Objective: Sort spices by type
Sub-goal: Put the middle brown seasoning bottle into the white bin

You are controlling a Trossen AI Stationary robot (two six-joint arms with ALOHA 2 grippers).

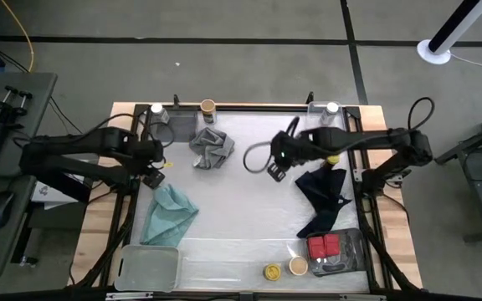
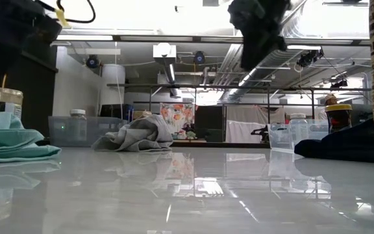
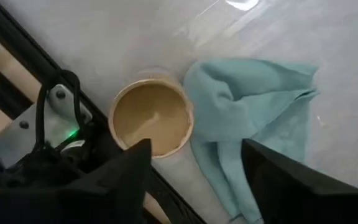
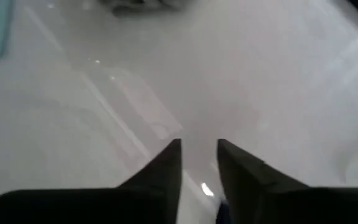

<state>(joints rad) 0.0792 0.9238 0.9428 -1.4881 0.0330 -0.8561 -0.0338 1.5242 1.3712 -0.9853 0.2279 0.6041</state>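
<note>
The left gripper (image 3: 194, 168) is seen in the left wrist view with its jaws spread wide and empty; just ahead of them stands a small round tan-lidded spice jar (image 3: 152, 118), with a crumpled teal cloth (image 3: 247, 118) touching the jar's side. In the high view this jar is hidden beneath the left arm, though the cloth (image 1: 171, 215) shows beside it. The right gripper (image 4: 199, 163) is shown in its wrist view with jaws narrowed to a slim gap, nothing between them, only bare white tabletop (image 4: 260, 81) ahead. Only the high view shows two red boxy tins (image 1: 324, 246) in a clear plastic tray (image 1: 351, 257), nearer the bottom of the picture than the right jaws, with a yellow-lidded jar (image 1: 272, 272) and a tan-lidded jar (image 1: 298, 266) beside it.
</note>
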